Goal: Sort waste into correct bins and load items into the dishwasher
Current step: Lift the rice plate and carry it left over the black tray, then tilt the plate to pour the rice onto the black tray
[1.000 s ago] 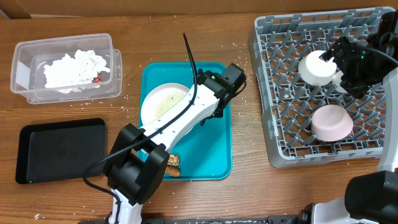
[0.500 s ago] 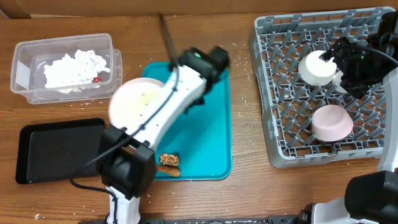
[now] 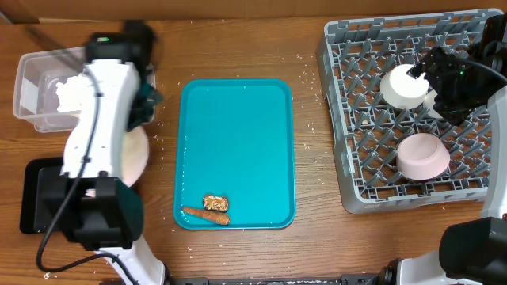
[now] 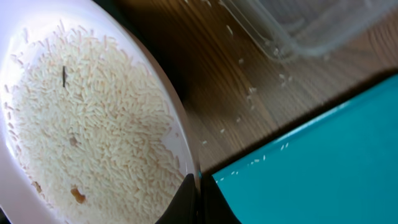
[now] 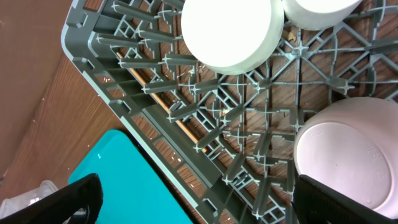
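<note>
Step in hand: waste disposal. Left fingers (image 4: 186, 208) pinch the rim of the round whitish-pink plastic plate (image 4: 18, 25), which carries loose white rice grains (image 4: 81, 137) above the tabletop (image 3: 238, 47) near the shallow black rectangular tray (image 3: 36, 198). Next move: probably tip the rice into a bin. Right fingers (image 5: 62, 199) are spread and empty.

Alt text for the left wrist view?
A round whitish-pink plastic plate covered in white rice grains fills the left, its rim pinched by the left gripper. Beside it: wooden table, teal plastic serving tray, clear plastic tub corner.
</note>
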Available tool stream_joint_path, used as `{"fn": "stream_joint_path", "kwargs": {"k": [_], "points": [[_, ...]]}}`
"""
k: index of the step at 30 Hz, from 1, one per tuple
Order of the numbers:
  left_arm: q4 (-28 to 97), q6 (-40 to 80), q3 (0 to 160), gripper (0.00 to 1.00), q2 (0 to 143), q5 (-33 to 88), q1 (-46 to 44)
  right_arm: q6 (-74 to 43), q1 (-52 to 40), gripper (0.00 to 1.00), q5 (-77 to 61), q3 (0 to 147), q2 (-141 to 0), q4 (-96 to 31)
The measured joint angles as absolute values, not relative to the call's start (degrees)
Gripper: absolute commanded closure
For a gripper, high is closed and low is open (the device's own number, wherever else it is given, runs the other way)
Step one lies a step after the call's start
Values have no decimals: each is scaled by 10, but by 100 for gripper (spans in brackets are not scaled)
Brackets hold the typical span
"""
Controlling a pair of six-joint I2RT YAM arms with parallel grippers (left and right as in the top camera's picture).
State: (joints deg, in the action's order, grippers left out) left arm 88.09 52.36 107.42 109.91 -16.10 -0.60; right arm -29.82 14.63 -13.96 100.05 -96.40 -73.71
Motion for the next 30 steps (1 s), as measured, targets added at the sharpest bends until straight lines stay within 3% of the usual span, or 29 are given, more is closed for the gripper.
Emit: {"fn": "stream_joint_path", "kwargs": {"k": [14, 30], "points": [[802, 441, 1074, 96, 1098, 4, 187, -298, 146, 0, -140, 1001, -964, -737], [725, 383, 964, 96, 1098, 140, 284, -298, 146, 0, -140, 1001, -964, -738]]}}
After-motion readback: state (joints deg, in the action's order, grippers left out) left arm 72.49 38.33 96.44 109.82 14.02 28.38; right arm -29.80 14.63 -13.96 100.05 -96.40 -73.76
